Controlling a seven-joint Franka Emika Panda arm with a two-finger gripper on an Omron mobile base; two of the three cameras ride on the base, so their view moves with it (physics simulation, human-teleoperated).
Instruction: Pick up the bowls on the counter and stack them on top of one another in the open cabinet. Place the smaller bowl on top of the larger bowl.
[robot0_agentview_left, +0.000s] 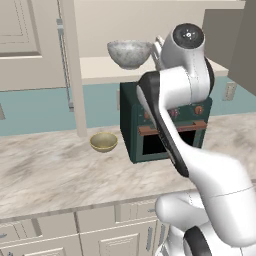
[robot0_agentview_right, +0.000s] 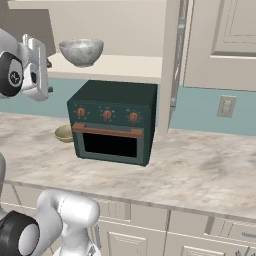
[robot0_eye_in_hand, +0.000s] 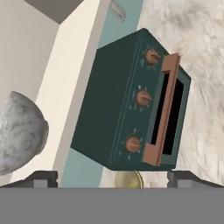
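Sitting on the open cabinet (robot0_agentview_left: 100, 67) shelf, the larger bowl (robot0_agentview_left: 129, 53) is home; the smaller bowl (robot0_agentview_left: 104, 142) waits on the bench (robot0_agentview_left: 50, 170) beside the oven (robot0_agentview_right: 112, 122). Tool (robot0_eye_in_hand: 112, 177) spread wide, empty — best drop straight over the tan rim, clear of the oven.

Larger bowl (robot0_agentview_left: 129, 53) in cabinet (robot0_agentview_left: 100, 67); smaller bowl (robot0_agentview_left: 104, 142) on counter (robot0_agentview_left: 50, 170)
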